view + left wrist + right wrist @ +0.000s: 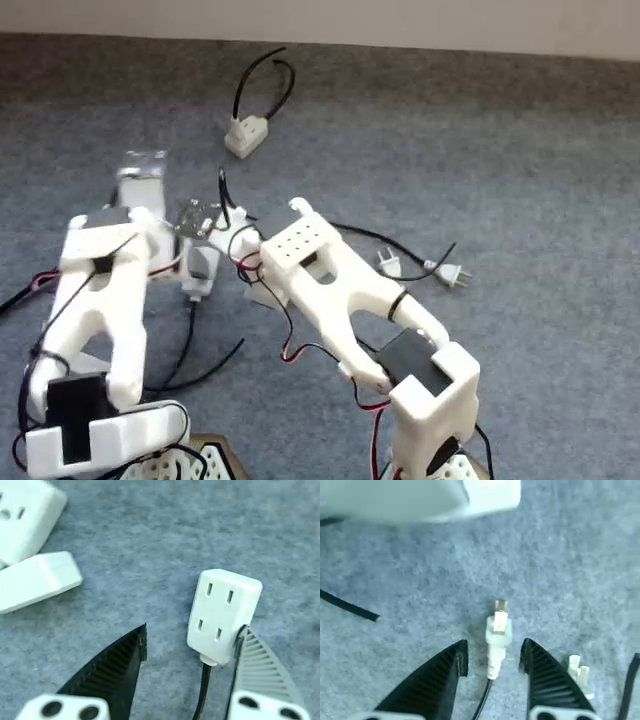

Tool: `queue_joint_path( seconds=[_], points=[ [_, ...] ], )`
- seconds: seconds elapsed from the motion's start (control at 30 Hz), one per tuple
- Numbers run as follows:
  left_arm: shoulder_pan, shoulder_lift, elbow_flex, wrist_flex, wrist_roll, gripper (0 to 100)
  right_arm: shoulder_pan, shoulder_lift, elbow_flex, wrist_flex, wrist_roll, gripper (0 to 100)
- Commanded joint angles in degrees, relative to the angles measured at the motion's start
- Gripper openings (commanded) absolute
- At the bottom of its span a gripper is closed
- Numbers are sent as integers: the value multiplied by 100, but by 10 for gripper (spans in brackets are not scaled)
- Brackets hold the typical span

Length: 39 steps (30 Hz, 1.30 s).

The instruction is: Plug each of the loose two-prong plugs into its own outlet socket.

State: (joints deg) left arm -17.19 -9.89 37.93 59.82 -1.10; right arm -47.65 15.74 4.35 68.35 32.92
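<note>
Straddling plug (497,627) on carpet (570,555), right gripper (493,654) is seen spread; fingers (440,680) should be centred on plug body before closing. Socket block (225,610) is flanked by spread left gripper (194,635). Further plug (388,263): right of centre, high view.

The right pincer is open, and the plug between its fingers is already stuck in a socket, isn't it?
Not quite. The right pincer is open, but the plug between its fingers lies loose on the carpet with its prongs bare, not in a socket. The right wrist view shows it.
</note>
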Motion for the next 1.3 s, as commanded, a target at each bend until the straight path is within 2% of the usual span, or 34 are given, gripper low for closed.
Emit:
queue_joint_path(
  seconds=[0.0, 0.33, 0.53, 0.77, 1.0, 1.17, 1.27],
  points=[
    [-760, -233, 22, -105, 114, 264, -92, -251, -92, -119, -18, 177],
    [-866, -233, 13, -176, 123, 264, 409, 4, -4, -611, 0, 177],
    [-1042, -198, -4, -185, 554, 264, 400, 426, -22, -611, -18, 177],
    [-1059, -189, 31, -334, 589, 264, 382, 488, 4, -576, -18, 175],
    [-1059, -189, 31, -343, 589, 264, 374, 505, 13, -567, -18, 10],
    [-1051, -189, 31, -343, 589, 264, 400, 488, 22, -558, -18, 6],
    [-1033, -189, 31, -343, 589, 264, 374, 444, -189, -154, -9, 6]
  ],
)
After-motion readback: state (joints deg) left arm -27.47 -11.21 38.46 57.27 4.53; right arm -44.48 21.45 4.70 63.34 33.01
